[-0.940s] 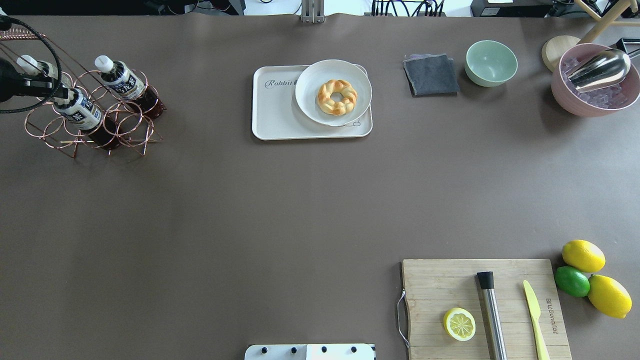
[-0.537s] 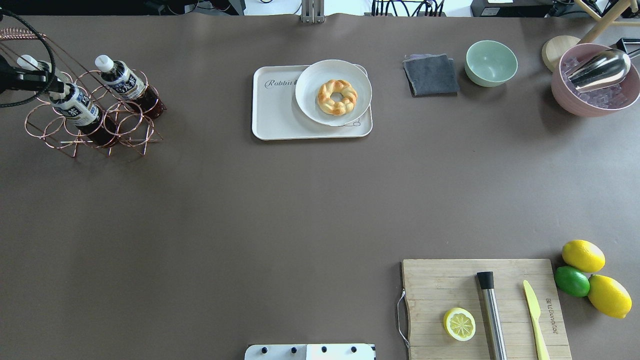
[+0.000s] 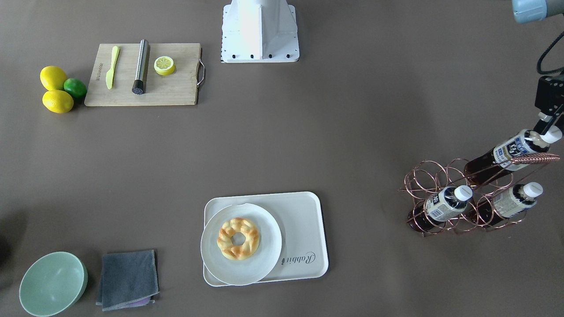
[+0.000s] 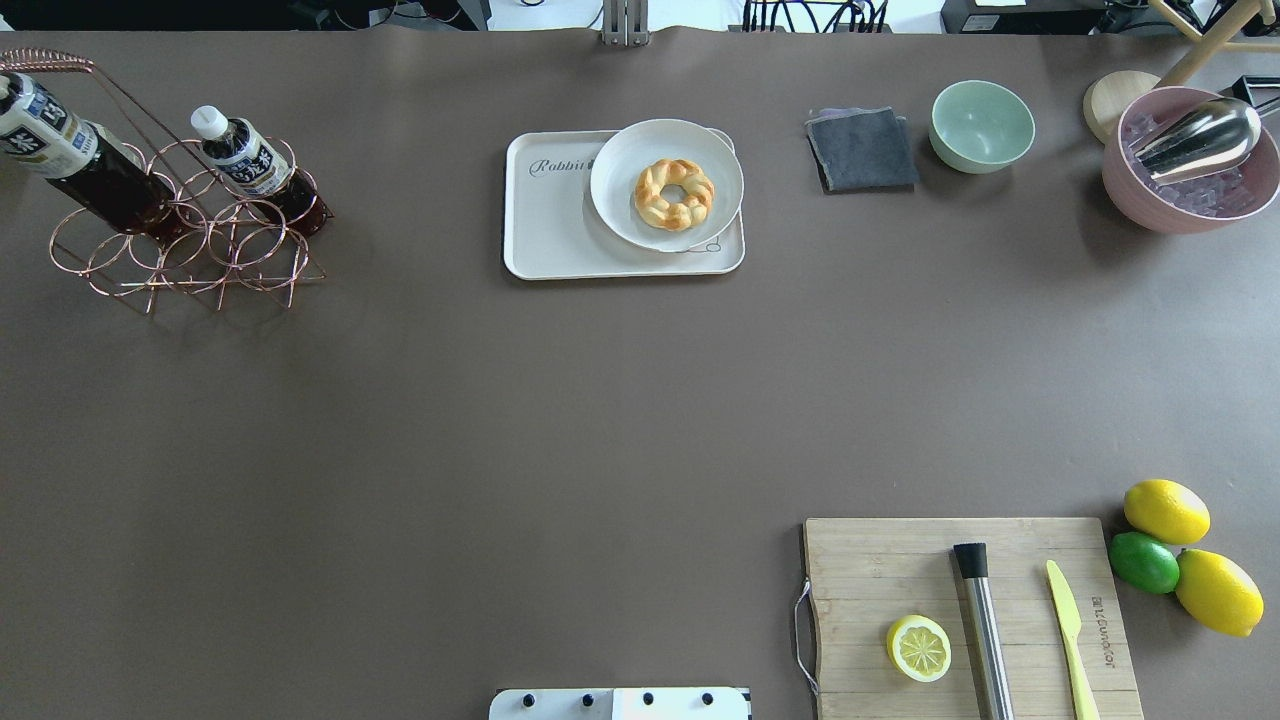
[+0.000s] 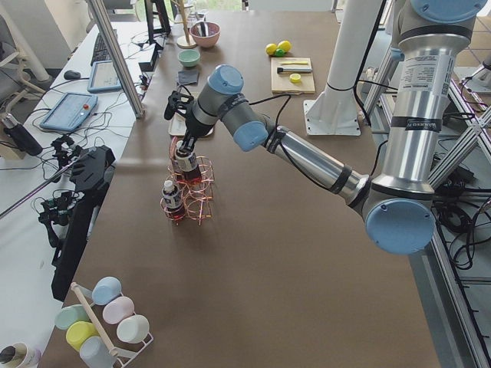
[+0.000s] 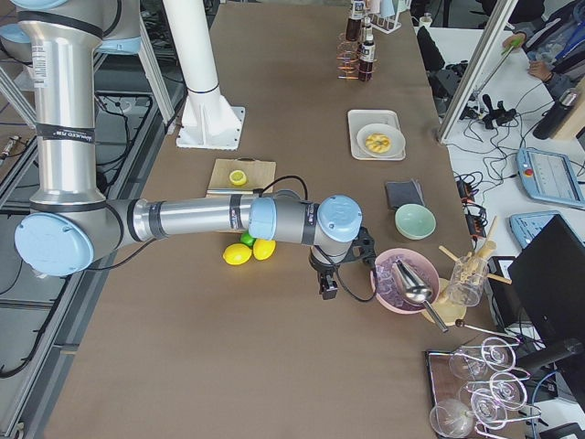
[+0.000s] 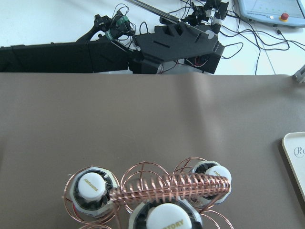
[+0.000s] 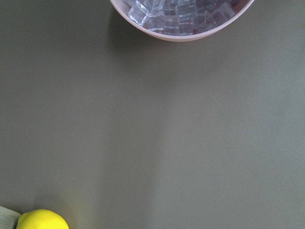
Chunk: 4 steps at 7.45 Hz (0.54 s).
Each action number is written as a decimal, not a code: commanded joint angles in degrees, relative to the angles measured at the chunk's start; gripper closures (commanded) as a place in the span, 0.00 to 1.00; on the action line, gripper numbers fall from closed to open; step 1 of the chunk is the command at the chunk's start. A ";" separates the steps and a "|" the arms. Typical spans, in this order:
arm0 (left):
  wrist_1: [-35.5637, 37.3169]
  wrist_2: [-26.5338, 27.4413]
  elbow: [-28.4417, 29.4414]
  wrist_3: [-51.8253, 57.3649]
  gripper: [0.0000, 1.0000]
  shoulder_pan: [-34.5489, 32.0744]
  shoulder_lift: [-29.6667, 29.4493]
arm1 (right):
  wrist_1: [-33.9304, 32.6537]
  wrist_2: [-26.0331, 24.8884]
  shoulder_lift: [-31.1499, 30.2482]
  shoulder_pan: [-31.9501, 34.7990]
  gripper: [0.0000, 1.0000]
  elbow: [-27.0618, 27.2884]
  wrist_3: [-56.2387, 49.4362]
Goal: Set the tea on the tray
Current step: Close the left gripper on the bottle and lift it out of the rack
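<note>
Nearest the robot, your right gripper (image 6: 327, 285) hangs above the bench (image 4: 500, 420) between the lemons (image 4: 1166, 511) and the pink ice bowl (image 4: 1125, 200); you cannot tell how its jaws stand. Farther out on the left, your left gripper (image 3: 546, 124) has its jaws pinching the tea (image 3: 506, 153) by its neck, tilted, base among the copper rack (image 3: 423, 180) rings. The tray (image 3: 304, 220) lies well apart, holding a plate (image 3: 264, 259).

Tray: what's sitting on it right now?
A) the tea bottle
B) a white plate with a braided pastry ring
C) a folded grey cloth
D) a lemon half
B: the tray holds only the white plate with the pastry ring; the tea is off at the copper rack.
</note>
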 commanded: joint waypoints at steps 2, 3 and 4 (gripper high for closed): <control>12.05 -3.89 -9.42 6.26 1.00 -4.11 1.55 | -0.09 1.88 -0.07 0.00 0.00 0.22 0.09; 18.27 -3.46 -12.67 5.38 1.00 -1.49 -0.89 | 0.00 1.88 -0.07 0.00 0.00 0.22 0.00; 24.86 -3.10 -14.71 1.72 1.00 0.97 -6.05 | 0.00 1.88 -0.07 0.00 0.00 0.31 0.00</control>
